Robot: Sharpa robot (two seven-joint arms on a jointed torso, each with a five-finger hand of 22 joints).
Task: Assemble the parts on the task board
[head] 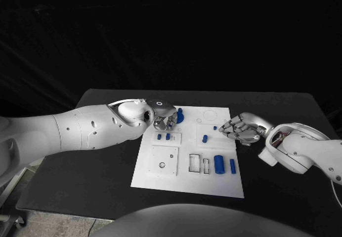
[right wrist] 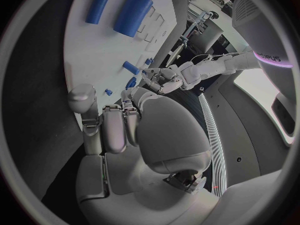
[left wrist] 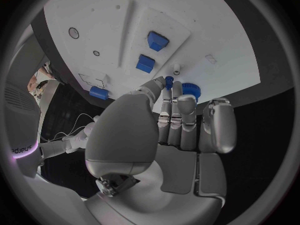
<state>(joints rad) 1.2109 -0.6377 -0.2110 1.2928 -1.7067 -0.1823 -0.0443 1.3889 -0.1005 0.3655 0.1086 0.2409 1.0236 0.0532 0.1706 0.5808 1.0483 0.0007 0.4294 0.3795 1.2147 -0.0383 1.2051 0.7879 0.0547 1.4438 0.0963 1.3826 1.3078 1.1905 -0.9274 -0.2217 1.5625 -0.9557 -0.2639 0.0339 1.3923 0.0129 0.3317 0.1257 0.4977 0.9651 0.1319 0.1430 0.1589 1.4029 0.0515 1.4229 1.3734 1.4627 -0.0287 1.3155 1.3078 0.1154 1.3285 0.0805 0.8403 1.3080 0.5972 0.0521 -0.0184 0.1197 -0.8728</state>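
The task board (head: 187, 170) lies mid-table, its blue gear (head: 180, 117) at eleven o'clock under the left robot hand (head: 162, 120). Whether those curled fingers hold it, I cannot tell. The right robot hand (head: 241, 129) hovers empty, curled; seating the gear likely comes next.

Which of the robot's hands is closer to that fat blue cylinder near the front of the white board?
The right hand. It hovers at the board's right edge, just behind the fat blue cylinder. The left hand is across the task board, at its far-left corner.

The left hand (head: 162, 118) crowds the task board's (head: 217, 185) far left corner beside the blue parts (head: 163, 136). The right hand (head: 241, 129) blocks its right edge. Bare table (head: 85, 173) lies open left of the board, and the board's near edge is free.
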